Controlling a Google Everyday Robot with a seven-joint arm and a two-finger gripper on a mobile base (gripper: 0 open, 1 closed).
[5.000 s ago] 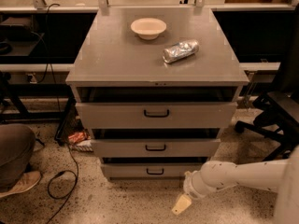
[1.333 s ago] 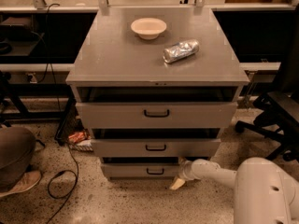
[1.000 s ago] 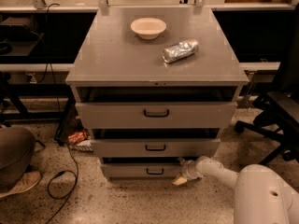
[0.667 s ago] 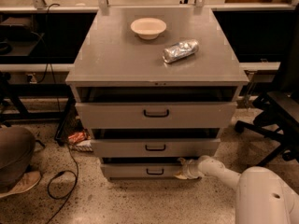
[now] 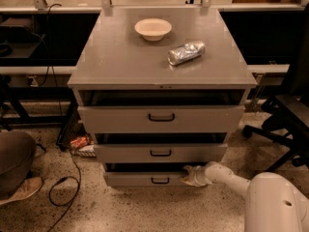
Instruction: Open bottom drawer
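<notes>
Bottom drawer [image 5: 140,179]: lower centre of frame, lowest of three. My end effector [image 5: 191,175]: at its right end, off the handle [image 5: 160,180]; gripping the drawer front's edge. Risk: an off-centre pull could skew the drawer or slip off.

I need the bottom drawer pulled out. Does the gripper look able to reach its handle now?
Probably yes. The gripper sits low at the right end of the bottom drawer, just right of its black handle, with nothing between them. It touches the drawer front.
</notes>
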